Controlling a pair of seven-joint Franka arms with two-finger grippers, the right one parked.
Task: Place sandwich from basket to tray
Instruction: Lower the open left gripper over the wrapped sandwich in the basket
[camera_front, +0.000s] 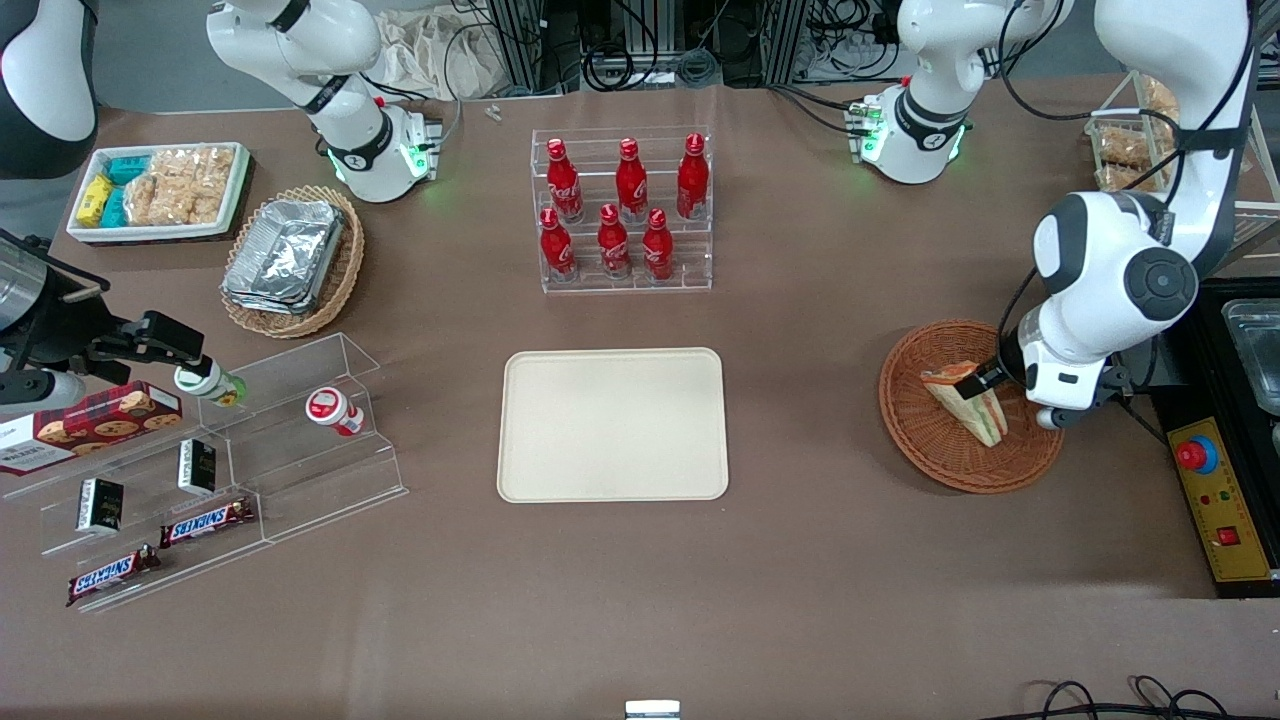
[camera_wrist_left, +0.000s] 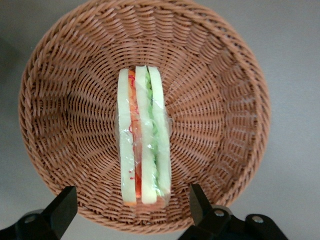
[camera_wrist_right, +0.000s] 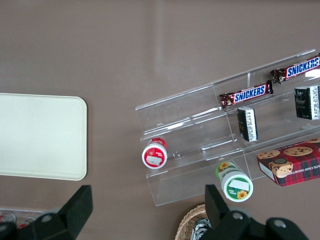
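From the front we see our gripper hanging over the basket where the sandwich lies, tray bare; from the wrist, fingers spread wide, so we judge descent and closing come next.

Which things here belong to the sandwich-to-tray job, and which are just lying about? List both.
Job:
- sandwich, in the basket
- tray, bare
- gripper, open, above the sandwich

Lying about:
- cola bottles in a clear rack
- foil containers in a tan basket
- Snickers bars, cookie box
- snack tray
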